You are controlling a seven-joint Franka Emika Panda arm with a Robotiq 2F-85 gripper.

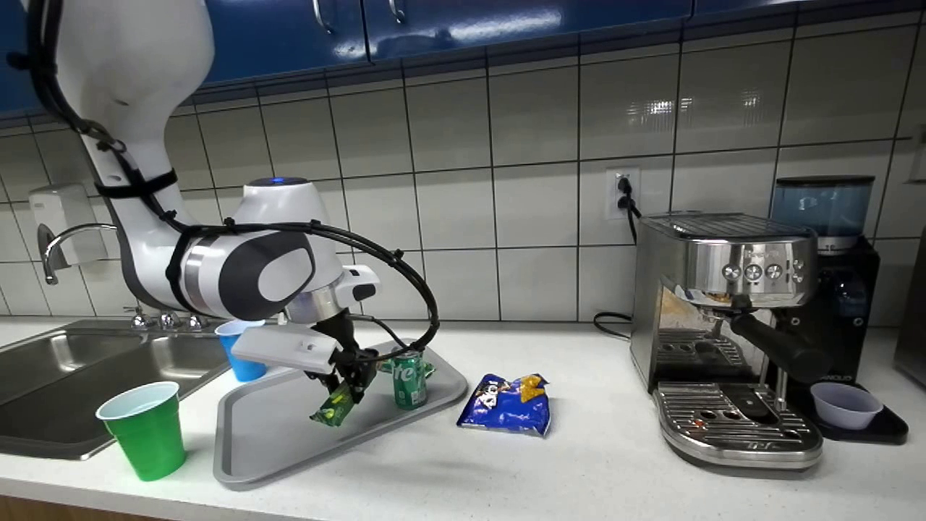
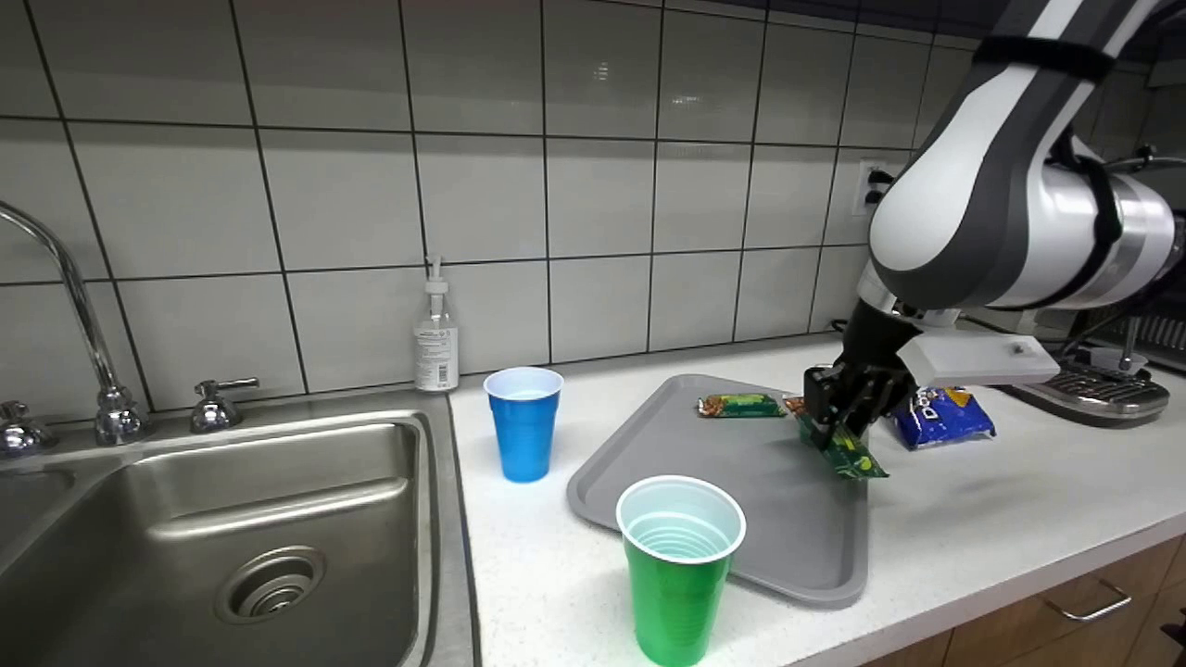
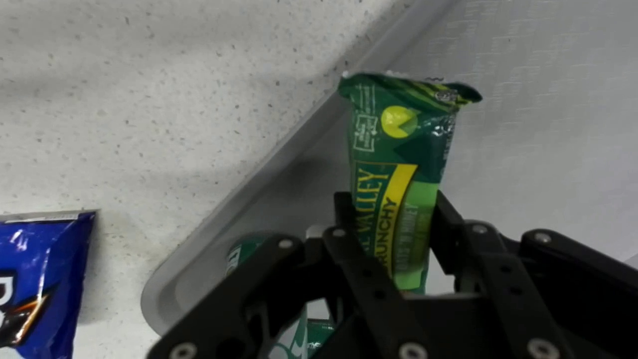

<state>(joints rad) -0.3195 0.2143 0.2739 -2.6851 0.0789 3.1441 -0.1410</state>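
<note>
Bar [image 3: 396,167] is held above tray [image 1: 282,420], near edge.
Gripper [image 3: 392,212] stands parted to bar's width, pinching it; can [image 1: 410,383] is upright near tray corner.

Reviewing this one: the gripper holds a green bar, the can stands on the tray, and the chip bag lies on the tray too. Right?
Not quite: the chip bag lies on the counter, outside the tray, as seen in an exterior view. The rest is right: the gripper holds a green bar, and the can stands on the tray.
</note>
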